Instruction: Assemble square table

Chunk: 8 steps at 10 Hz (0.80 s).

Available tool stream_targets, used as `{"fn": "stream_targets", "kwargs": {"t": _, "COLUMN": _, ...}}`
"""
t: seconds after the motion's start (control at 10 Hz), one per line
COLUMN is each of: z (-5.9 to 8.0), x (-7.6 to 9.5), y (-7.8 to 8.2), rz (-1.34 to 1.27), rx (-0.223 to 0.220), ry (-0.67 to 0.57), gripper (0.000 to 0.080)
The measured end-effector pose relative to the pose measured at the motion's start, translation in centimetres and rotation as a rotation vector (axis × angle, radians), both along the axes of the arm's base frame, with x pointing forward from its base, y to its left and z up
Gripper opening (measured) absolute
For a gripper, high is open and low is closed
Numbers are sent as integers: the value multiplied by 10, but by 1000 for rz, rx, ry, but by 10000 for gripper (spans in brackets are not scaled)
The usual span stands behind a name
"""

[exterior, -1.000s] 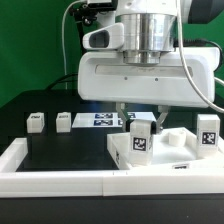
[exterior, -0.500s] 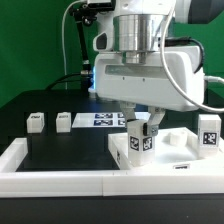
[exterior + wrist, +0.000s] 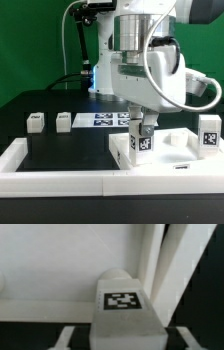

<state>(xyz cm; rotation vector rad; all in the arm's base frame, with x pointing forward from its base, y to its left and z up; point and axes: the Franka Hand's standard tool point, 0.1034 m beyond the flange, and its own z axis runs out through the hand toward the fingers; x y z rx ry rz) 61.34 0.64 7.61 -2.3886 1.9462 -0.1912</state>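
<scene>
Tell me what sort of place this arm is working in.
Probably a robotics lab bench: a white-rimmed black work surface, the marker board lying on it, and a green backdrop behind.

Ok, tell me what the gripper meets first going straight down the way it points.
The gripper already holds a small white tagged block leg. Straight below lies the white plastic square slab, probably touching the leg, though depth is unclear.

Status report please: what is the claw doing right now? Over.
Claw shut on tagged leg. Leg upright on square slab. Two loose legs lie apart, exterior view's left.
</scene>
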Motion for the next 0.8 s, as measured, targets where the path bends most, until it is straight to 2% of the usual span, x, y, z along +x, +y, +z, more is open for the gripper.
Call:
{"fn": "stream_targets", "kwargs": {"t": 0.1, "z": 0, "x": 0, "y": 1, "rz": 5, "rx": 0, "ry": 0, "gripper": 291}}
{"fn": "stream_targets", "kwargs": {"t": 0.3, "z": 0, "x": 1, "y": -1, "rz": 73, "rx": -10, "ry": -2, "gripper": 572}}
{"fn": "stream_targets", "kwargs": {"t": 0.4, "z": 0, "x": 1, "y": -1, "rz": 140, "rx": -19, "ry": 1, "gripper": 572}}
{"fn": "stream_targets", "kwargs": {"t": 0.5, "z": 0, "x": 1, "y": -1, "rz": 193, "rx": -26, "ry": 2, "gripper": 636}}
{"fn": "stream_targets", "kwargs": {"t": 0.7, "z": 2, "x": 3, "y": -4, "rz": 397, "rx": -59, "ry": 0, "gripper": 646}}
{"fn": "stream_targets", "kwargs": {"t": 0.8, "z": 2, "x": 3, "y": 0, "rz": 509, "rx": -76, "ry": 5, "gripper": 646}}
